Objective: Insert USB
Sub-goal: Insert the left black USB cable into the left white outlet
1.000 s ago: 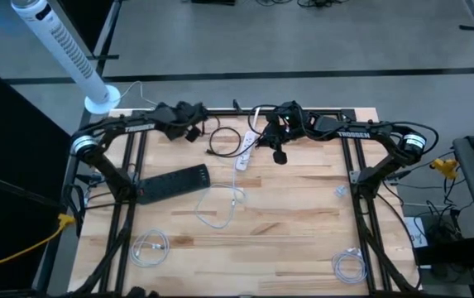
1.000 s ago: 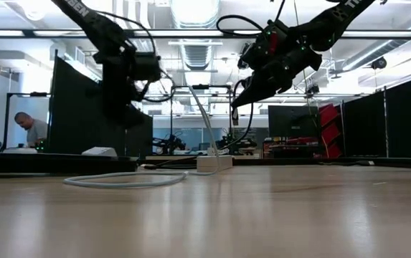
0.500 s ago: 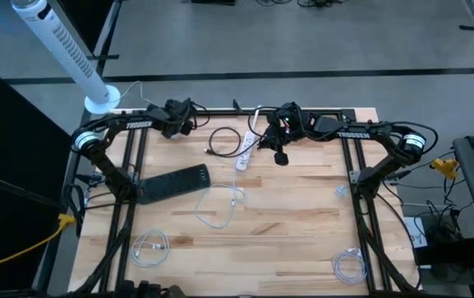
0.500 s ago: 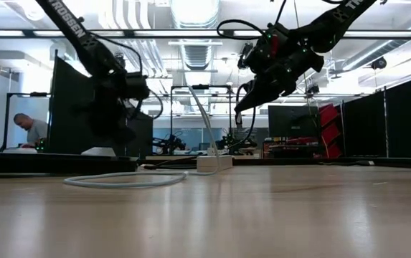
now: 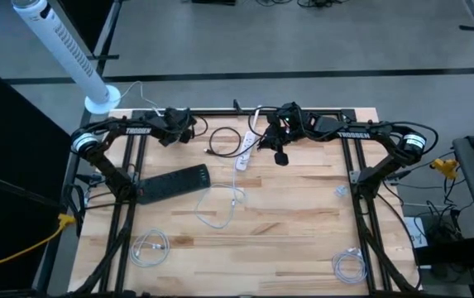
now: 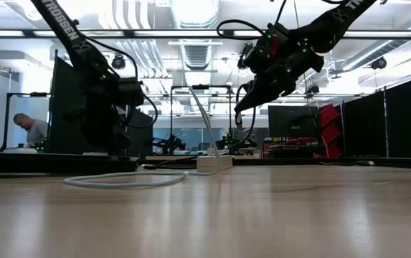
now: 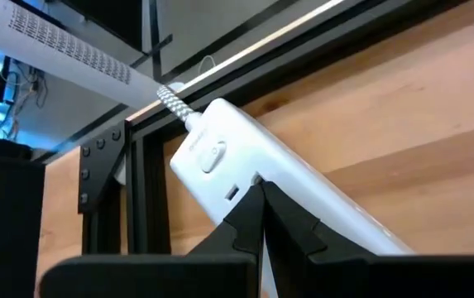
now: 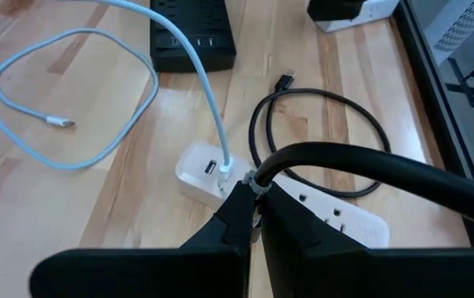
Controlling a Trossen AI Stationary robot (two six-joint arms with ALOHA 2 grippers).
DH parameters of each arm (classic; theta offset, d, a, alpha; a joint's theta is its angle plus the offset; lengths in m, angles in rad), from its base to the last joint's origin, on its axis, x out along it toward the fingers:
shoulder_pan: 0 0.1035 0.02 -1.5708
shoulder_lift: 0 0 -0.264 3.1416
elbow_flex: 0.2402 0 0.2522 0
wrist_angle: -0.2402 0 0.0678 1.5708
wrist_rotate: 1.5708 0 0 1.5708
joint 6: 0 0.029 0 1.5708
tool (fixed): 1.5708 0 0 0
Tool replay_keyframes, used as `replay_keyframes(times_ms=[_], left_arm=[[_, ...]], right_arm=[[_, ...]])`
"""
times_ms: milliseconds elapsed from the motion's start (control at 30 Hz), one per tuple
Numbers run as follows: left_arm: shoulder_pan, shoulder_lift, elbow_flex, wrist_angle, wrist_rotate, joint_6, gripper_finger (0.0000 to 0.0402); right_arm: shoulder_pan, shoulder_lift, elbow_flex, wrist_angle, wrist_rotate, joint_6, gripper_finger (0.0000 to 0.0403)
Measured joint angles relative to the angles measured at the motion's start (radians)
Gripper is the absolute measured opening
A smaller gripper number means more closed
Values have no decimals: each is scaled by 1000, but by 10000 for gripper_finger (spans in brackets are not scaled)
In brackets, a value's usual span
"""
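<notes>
- You are seeing "TROSSEN" showing in white on the right arm.
- The left arm is showing "TROSSEN" too.

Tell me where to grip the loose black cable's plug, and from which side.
Grip the plug by its short rigid housing from above, fingers across its width. It lies flat on the bare table, clear of the white power strip and black power strip, cord trailing back into the loop. The right gripper, above the white strip, looks nearest.
</notes>
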Motion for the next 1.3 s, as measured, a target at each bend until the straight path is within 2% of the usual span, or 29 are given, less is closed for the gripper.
replay_keyframes(times_ms=[200,367,467,667,867,967,1067,1167,1300], left_arm=[[-51,0,-7,-6,10,-10,0],[-155,-1,-41,27,-3,-10,0],[-233,-1,-80,119,-32,-9,0],[-367,-1,-142,391,4,26,0],[-425,1,-218,691,124,199,0],[-425,3,-256,840,240,257,0],[-422,5,-299,987,347,297,0],[-410,6,-322,1051,449,309,0],[-406,16,-323,1073,528,311,0]], right_arm=[[-1,0,0,1,0,3,1],[-2,0,0,0,-14,-11,1],[-2,0,0,4,-48,-34,1],[-2,0,0,30,-105,-51,1],[-1,1,0,105,-205,-113,1],[-2,20,0,164,-240,-139,1],[-2,61,0,234,-340,-148,1],[-1,109,18,273,-393,-156,1],[4,161,87,254,-389,-175,1]])
